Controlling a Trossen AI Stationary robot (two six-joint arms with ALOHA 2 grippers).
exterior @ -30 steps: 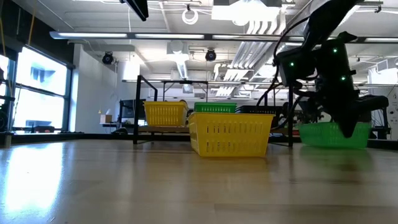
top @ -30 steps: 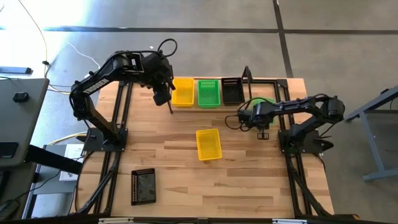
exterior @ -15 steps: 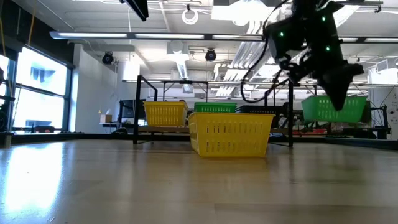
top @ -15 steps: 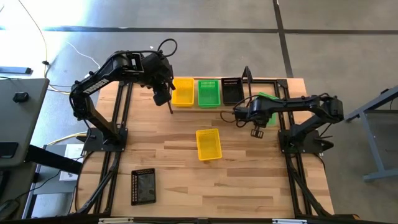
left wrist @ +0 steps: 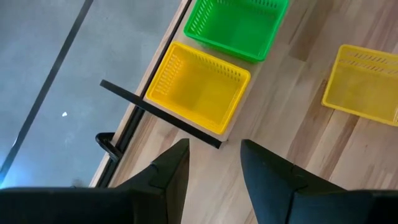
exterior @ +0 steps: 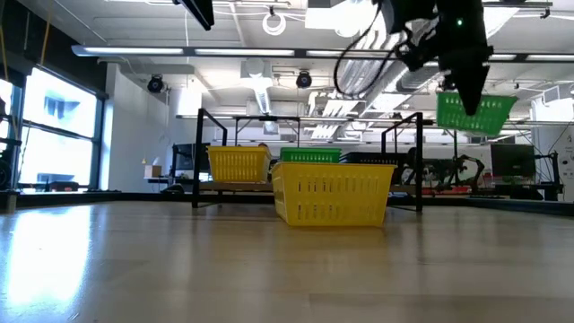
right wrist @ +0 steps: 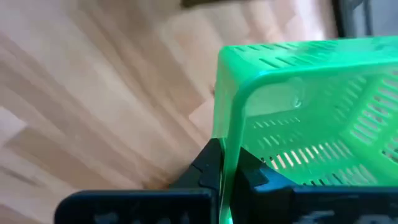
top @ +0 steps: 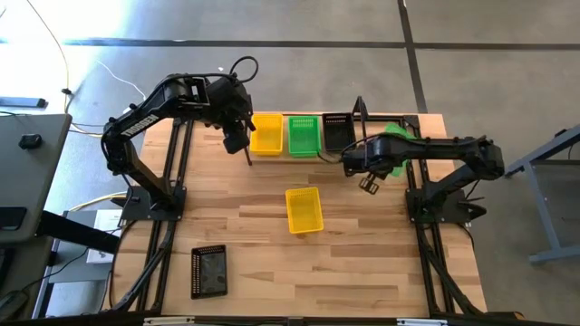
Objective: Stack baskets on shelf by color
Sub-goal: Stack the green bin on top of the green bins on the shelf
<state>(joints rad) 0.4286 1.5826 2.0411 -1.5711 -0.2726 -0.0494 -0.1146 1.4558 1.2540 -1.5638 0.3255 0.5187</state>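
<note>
Table: a big wooden table [top: 362, 263] on a grey floor, seen from above.
Shelf: the shelf [top: 304, 154] lies along the far edge of the table, with thin black frames at both ends.
On the shelf: a yellow basket [top: 266, 133], a green basket [top: 304, 135] and a black basket [top: 339, 131] stand side by side.
Loose ones: one more yellow basket [top: 304, 209] sits in the middle of the table. Another black basket [top: 208, 271] sits near the front, on the left.
Right gripper: the right gripper [right wrist: 225, 163] pinches the rim of a green basket in the air [exterior: 475, 111]. That basket hangs tilted, high over the table, close to the right end of the shelf.
Left gripper: the left gripper [left wrist: 214, 163] hangs over the left end of the shelf with its fingers apart and nothing in them.
Doing it well: I think the lifted basket should go over the green one on the shelf. Turn it level first, line up the corners, then lower it slowly so it slides inside.
Watch out: the black frame and the black basket are close by. Stay above them.
</note>
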